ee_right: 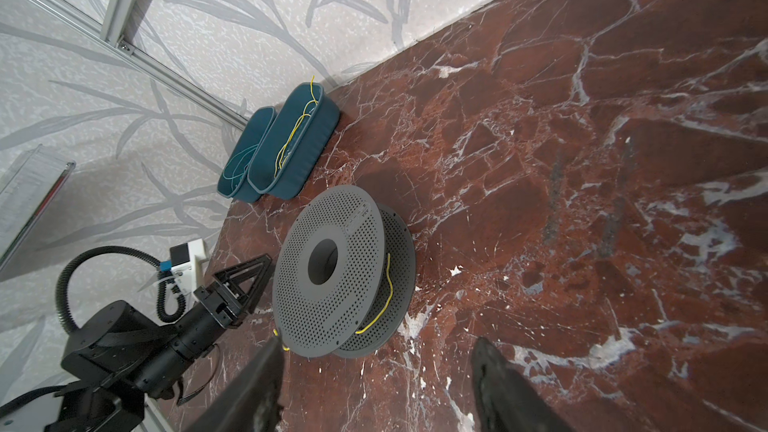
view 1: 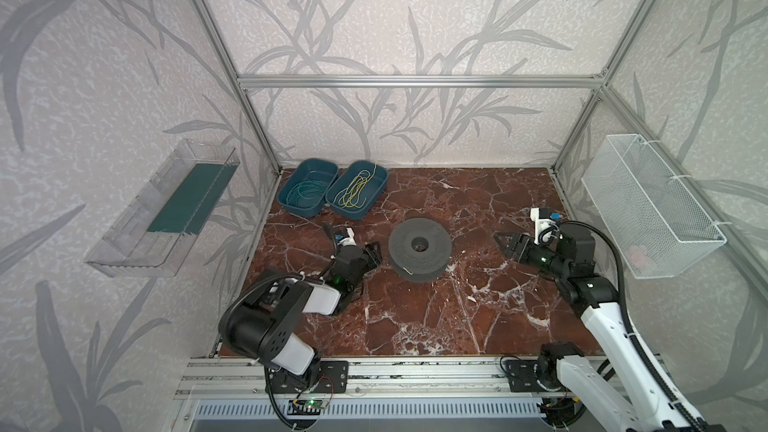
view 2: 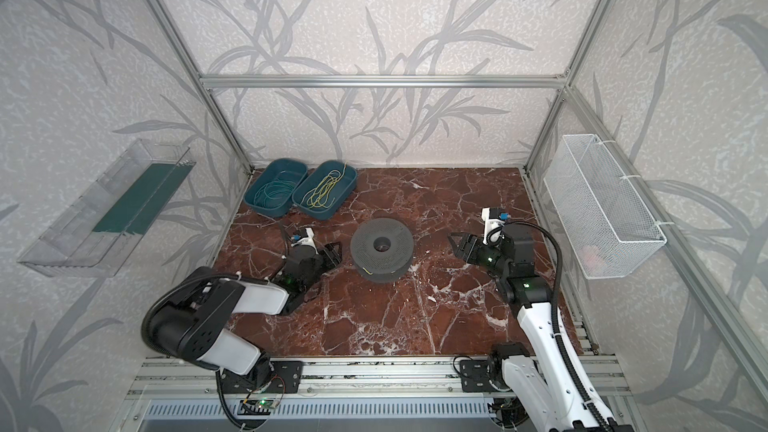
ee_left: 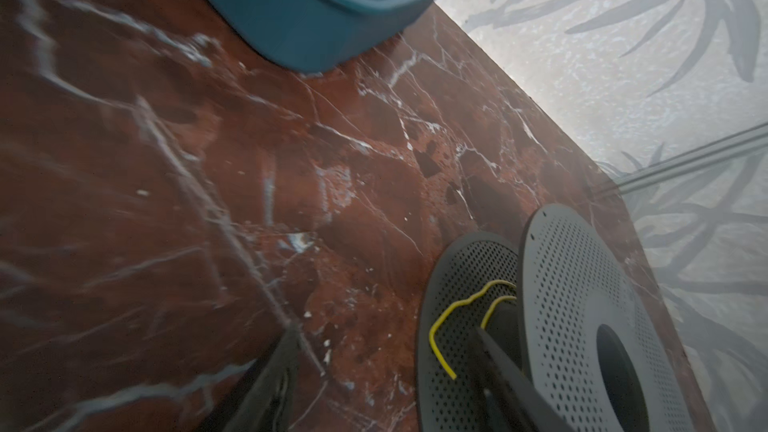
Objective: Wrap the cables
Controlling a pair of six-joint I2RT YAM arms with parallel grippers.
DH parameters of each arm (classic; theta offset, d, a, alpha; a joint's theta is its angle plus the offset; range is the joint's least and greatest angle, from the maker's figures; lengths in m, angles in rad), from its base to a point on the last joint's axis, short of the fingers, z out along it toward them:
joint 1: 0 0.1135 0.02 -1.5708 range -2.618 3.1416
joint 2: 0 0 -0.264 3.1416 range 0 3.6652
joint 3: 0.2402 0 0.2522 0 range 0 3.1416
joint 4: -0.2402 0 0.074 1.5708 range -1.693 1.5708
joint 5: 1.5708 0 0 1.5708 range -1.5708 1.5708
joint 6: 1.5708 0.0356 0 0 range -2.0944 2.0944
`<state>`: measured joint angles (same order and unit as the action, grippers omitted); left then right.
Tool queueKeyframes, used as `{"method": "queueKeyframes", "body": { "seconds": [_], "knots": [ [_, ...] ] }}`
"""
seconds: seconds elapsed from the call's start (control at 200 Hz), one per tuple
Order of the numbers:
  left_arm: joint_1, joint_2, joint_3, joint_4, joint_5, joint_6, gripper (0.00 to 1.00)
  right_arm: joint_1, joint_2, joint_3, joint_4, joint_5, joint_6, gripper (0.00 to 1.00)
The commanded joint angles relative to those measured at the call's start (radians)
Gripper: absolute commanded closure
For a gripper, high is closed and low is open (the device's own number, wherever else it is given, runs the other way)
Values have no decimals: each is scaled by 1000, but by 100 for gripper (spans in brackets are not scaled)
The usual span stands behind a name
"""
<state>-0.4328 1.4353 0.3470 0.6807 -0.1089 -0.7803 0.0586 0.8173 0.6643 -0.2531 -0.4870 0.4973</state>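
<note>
A grey perforated spool (view 1: 419,245) (view 2: 382,247) lies flat mid-table. One yellow cable (ee_left: 440,326) (ee_right: 388,284) is wound in its groove, and a short loose end sticks out over the lower flange. More yellow cables (view 1: 355,193) (view 2: 324,193) lie tangled in a teal bin (view 1: 349,212) at the back left. My left gripper (view 1: 374,253) (ee_left: 386,332) is open at the spool's left edge. One finger is by the groove, and the loose cable end lies between the jaws, ungripped. My right gripper (view 1: 505,245) (ee_right: 378,342) is open and empty, apart from the spool on its left.
A second teal bin (view 1: 291,201) holding teal-green wires stands beside the first. A white wire basket (view 1: 652,201) hangs on the right wall and a clear tray (view 1: 162,209) on the left wall. Aluminium frame posts edge the red marble table (view 1: 436,317).
</note>
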Motion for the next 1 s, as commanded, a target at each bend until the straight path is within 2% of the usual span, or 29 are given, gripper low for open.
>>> {"method": "queueKeyframes", "body": {
  "seconds": [0.0,0.015,0.035,0.085,0.17,0.225,0.28,0.33,0.37,0.43,0.495,0.54,0.615,0.655,0.71,0.775,0.825,0.9,0.995],
  "knots": [
    [-13,-230,117,-468,-155,63,13,16,-18,88,-74,24,-73,1],
    [-20,-259,138,-511,-170,82,3,26,-18,102,-81,34,-82,1],
    [-23,-294,161,-564,-183,107,1,44,-17,123,-91,50,-101,1],
    [-31,-368,229,-686,-214,158,1,111,-15,170,-121,123,-168,1],
    [-35,-448,338,-852,-285,235,1,263,-26,196,-111,388,-200,1],
    [-37,-473,393,-941,-369,248,1,321,-37,200,-108,521,-246,1],
    [-39,-495,443,-1038,-449,226,1,336,-60,202,-129,585,-225,1],
    [-38,-525,452,-1048,-451,276,1,336,-92,174,-130,594,-203,1],
    [-37,-554,429,-1000,-442,346,1,336,-127,123,-90,584,-209,1],
    [-37,-607,376,-907,-441,408,1,336,-186,1,84,596,-238,1],
    [-36,-665,269,-670,-362,582,1,336,-230,-124,266,610,-303,1],
    [-36,-689,177,-468,-312,707,1,336,-237,-193,379,588,-403,1],
    [-33,-695,66,-269,-424,765,1,336,-205,-254,484,564,-584,1],
    [-28,-684,24,-201,-439,816,1,336,-174,-263,488,564,-663,1],
    [-22,-652,-13,-139,-443,881,1,336,-124,-270,496,561,-742,1],
    [-9,-582,-36,-75,-487,888,1,335,-63,-284,522,558,-825,1],
    [0,-510,-51,-14,-528,909,1,334,-8,-306,586,587,-840,1],
    [16,-400,-72,92,-512,992,1,334,77,-342,700,601,-871,1],
    [68,-246,-89,234,-493,989,1,327,191,-384,851,638,-862,1]
  ]
}}
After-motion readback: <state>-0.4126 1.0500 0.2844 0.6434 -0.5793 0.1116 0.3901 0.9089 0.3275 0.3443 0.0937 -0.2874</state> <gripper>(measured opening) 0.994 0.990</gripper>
